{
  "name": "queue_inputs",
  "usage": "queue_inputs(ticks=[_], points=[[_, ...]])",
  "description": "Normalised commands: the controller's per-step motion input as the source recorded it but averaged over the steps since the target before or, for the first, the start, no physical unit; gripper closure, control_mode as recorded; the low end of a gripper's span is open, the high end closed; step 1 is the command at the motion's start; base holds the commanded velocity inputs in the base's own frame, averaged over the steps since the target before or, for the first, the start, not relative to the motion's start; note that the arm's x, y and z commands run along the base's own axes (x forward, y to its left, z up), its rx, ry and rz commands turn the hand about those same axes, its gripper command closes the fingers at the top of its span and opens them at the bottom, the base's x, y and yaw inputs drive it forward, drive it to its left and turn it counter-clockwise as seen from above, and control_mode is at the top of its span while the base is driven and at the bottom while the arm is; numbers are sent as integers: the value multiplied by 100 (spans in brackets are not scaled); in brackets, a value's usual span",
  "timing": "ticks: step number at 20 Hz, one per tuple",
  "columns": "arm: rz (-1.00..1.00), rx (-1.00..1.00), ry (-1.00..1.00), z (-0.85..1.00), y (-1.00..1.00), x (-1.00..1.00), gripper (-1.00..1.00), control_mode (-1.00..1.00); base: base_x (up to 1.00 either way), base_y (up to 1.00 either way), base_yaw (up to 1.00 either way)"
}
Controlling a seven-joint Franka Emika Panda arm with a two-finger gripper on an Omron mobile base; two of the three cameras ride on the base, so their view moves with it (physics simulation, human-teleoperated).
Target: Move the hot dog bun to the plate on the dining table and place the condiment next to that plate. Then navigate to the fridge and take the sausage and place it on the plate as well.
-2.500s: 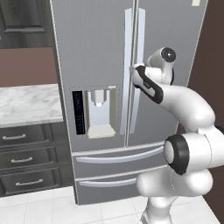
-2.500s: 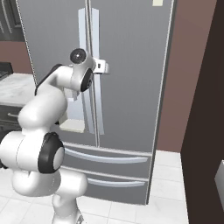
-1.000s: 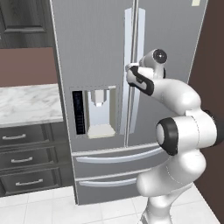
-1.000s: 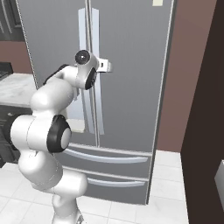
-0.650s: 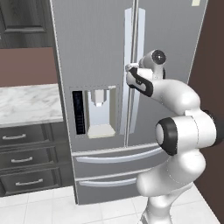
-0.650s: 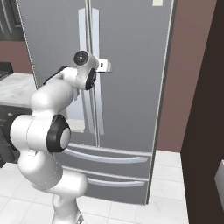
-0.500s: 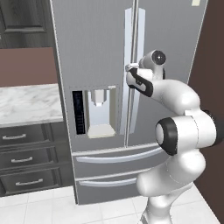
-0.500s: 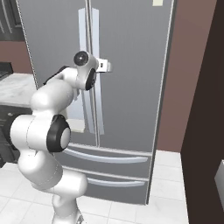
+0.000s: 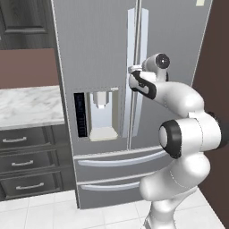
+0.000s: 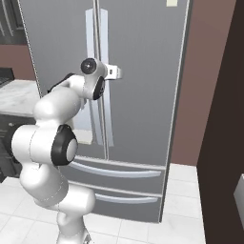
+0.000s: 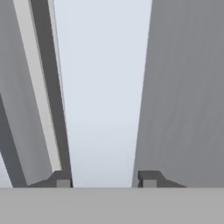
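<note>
The fridge (image 9: 98, 44) stands straight ahead, tall and grey, with both doors closed (image 10: 143, 71). My gripper (image 9: 134, 71) is up at chest height against the long vertical handles beside the centre seam (image 10: 114, 73). In the hand view a pale handle (image 11: 105, 87) runs between my two fingertips, and my gripper (image 11: 106, 181) is shut on it, each tip touching one of its edges. The hot dog bun, the plate, the dining table, the condiment and the sausage are out of view.
A marble counter (image 9: 27, 105) over dark drawers (image 9: 27, 163) adjoins the fridge on the left. A brown wall (image 10: 209, 95) runs along its right side. Two bottom drawers (image 9: 120, 172) and the water dispenser (image 9: 102, 114) sit below my hand. White floor tiles (image 10: 181, 219) lie in front.
The arm first reached forward to the handle. In the last second the fingers closed onto it from wide open, and the arm itself has barely moved.
</note>
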Motion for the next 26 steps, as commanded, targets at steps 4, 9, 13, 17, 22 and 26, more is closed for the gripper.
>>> queue_inputs(ticks=[4,9,13,17,22,26], points=[[0,0,1,-17,0,9,100,-100,0,0,0],[0,0,3,-11,0,-7,100,-100,0,0,0],[-3,0,-6,7,-16,-61,100,-100,0,0,0],[-2,0,-2,15,-23,-78,100,-100,0,0,0],[-5,0,0,16,-28,-80,100,-100,0,0,0],[-6,0,0,21,-43,-77,100,-100,0,0,0]])
